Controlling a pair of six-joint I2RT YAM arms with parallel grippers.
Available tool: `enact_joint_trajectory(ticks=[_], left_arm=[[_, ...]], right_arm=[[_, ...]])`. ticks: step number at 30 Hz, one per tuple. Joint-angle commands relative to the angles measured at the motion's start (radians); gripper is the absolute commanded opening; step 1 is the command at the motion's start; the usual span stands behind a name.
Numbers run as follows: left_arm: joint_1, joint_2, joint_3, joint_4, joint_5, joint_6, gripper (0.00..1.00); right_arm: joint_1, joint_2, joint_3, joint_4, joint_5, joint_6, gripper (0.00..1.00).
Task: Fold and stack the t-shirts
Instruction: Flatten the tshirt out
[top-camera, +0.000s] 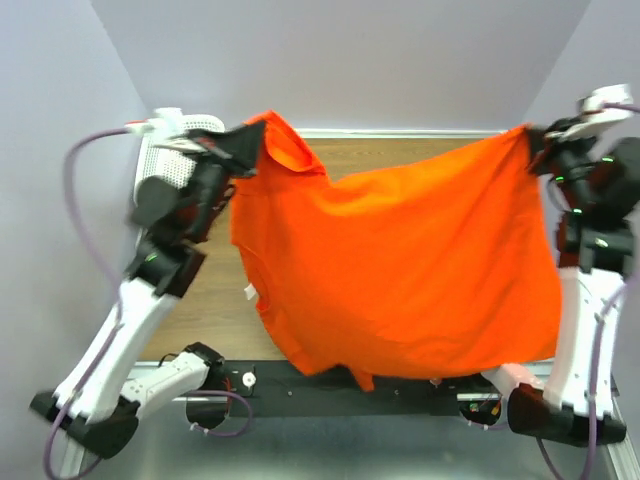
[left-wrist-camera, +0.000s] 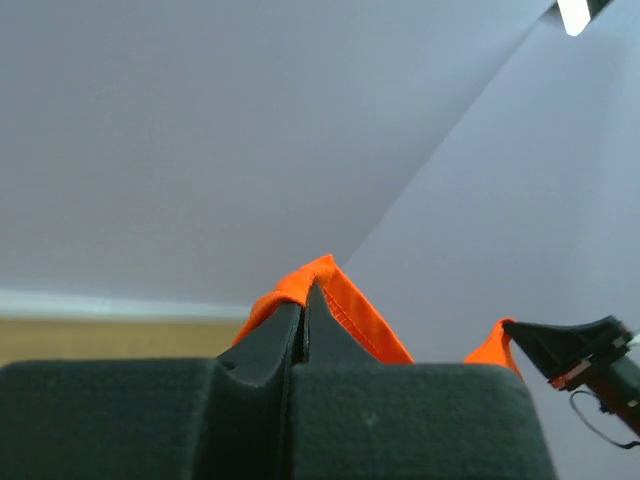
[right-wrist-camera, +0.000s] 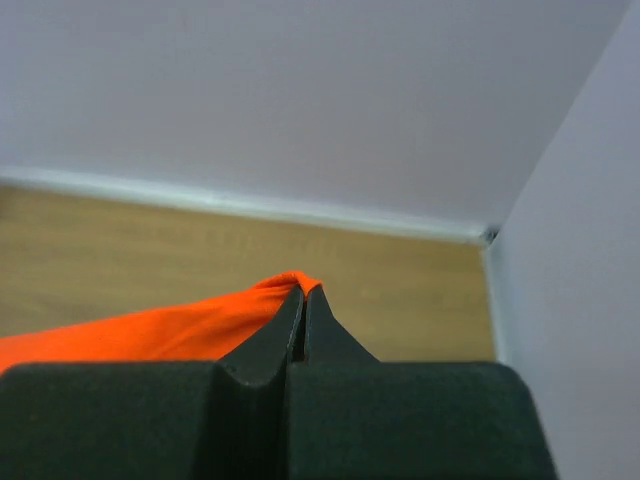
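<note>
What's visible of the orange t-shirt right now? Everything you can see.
The t-shirt is plain bright orange-red, short-sleeved, and looks like thin soft fabric. It hangs spread in the air above the table, pinched at two upper corners: the left pincer is shut on a fold near one sleeve, the right pincer on the opposite edge. The cloth sags between them with loose wrinkles, and its lower edge droops past the table's near edge. A small white tag shows on the left arm's side.

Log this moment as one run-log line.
t-shirt: hangs spread between arms | left gripper: shut on t-shirt | right gripper: shut on t-shirt | fold: not started
</note>
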Motion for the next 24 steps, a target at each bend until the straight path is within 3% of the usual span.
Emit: enact_joint_trajectory(ticks=[1,4,7,11,13,18,24], left_arm=[[0.026,0.184,-0.217,0.129,-0.036,-0.064,0.0],[0.098,0.402,-0.28,0.249,0.044,-0.14,0.0],[0.161,0.662,-0.216,0.306,0.126,-0.205,0.0],[0.189,0.975,-0.013,0.219,0.191,-0.216,0.0],[0.211,1.054,0.118,0.174,0.196,-0.216,0.0],[0.241,1.238,0.314,0.056,0.207,-0.204,0.0],[0.27,1.349,0.486,0.007,0.241,-0.185,0.0]], right_arm=[[-0.001,0.013,-0.307,0.169,-0.078,-0.014,0.01],[-0.001,0.13,-0.571,0.342,-0.129,0.002,0.01],[0.0,0.349,-0.624,0.51,-0.107,-0.003,0.01],[0.0,0.668,-0.479,0.532,-0.108,-0.009,0.01],[0.002,0.794,-0.426,0.529,-0.106,0.0,0.01],[0.002,0.938,-0.296,0.517,-0.063,0.039,0.01],[0.002,1.026,-0.216,0.517,-0.039,0.085,0.01]])
